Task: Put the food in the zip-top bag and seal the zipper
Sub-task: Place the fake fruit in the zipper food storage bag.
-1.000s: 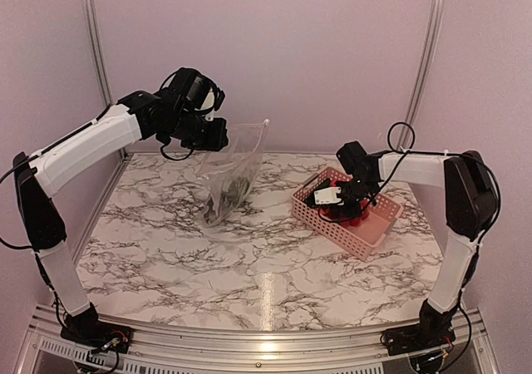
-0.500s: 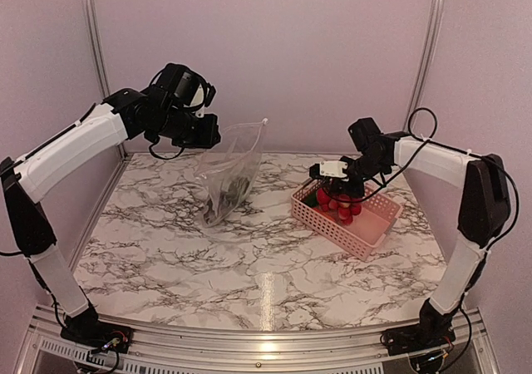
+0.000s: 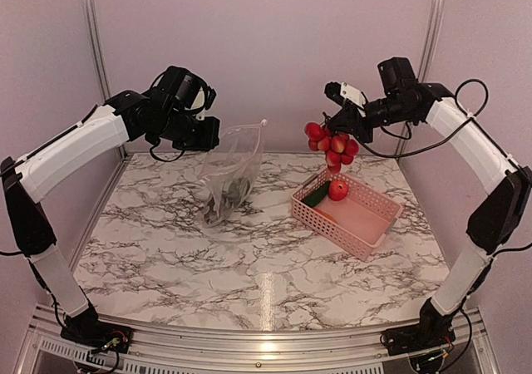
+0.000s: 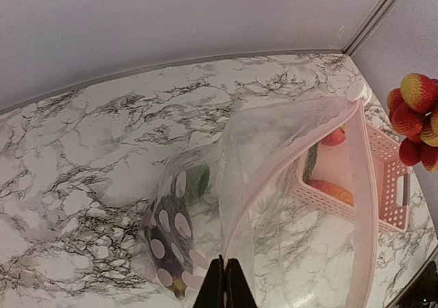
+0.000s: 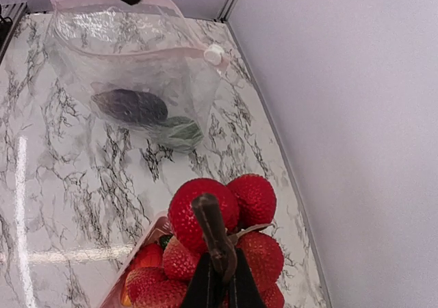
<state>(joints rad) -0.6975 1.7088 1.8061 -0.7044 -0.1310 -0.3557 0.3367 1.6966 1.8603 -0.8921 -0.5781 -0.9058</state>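
Observation:
My left gripper (image 3: 209,135) is shut on the mouth edge of the clear zip-top bag (image 3: 229,174) and holds it upright and open above the table; its fingertips (image 4: 225,280) pinch the plastic. The zipper (image 4: 294,159) runs pale along the mouth. Inside the bag lie a dark purple eggplant (image 5: 130,106) and a round green piece (image 5: 176,131). My right gripper (image 3: 342,123) is shut on the brown stem (image 5: 215,236) of the cluster of red balls (image 3: 332,145), hanging in the air above the pink basket, right of the bag.
The pink basket (image 3: 366,228) stands at the right of the marble table and holds a red round fruit (image 3: 337,189), a green cucumber (image 3: 316,194) and an orange-red piece (image 4: 328,188). Walls stand close behind both arms.
My right gripper has lifted the red cluster out of the basket, up and slightly back. The left gripper keeps holding the bag in about the same place.

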